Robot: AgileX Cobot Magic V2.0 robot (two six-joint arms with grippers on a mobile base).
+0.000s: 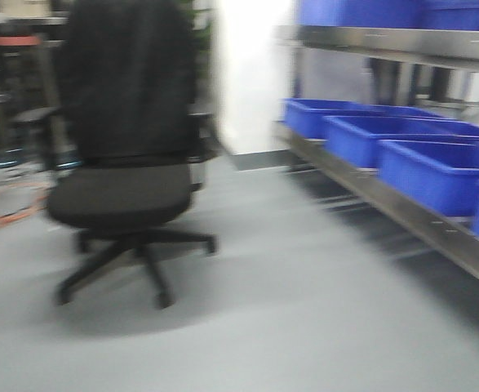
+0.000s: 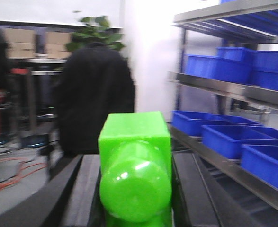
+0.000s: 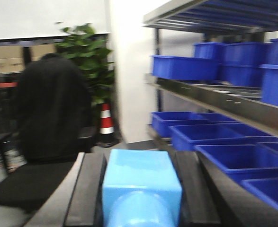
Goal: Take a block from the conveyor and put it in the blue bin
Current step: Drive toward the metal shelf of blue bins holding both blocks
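Note:
My left gripper (image 2: 135,161) is shut on a bright green block (image 2: 135,137), which sits between its two black fingers (image 2: 84,189) with a rounded stud facing the camera. The right gripper (image 3: 139,161) is shut on a light blue block (image 3: 141,179) held the same way. Both are raised and face a steel rack holding rows of blue bins (image 1: 435,167), to the right in every view. On the lower shelf the nearest blue bins (image 2: 233,139) (image 3: 224,158) lie ahead and right of each gripper. The conveyor is out of view. Neither gripper shows in the front view.
A black office chair (image 1: 125,163) stands on the grey floor at left, a short way ahead. The steel shelf rack (image 1: 402,208) runs along the right side. A striped traffic cone (image 3: 106,124) and a potted plant (image 3: 86,52) stand by the white wall behind. Orange cables (image 1: 11,204) lie at far left.

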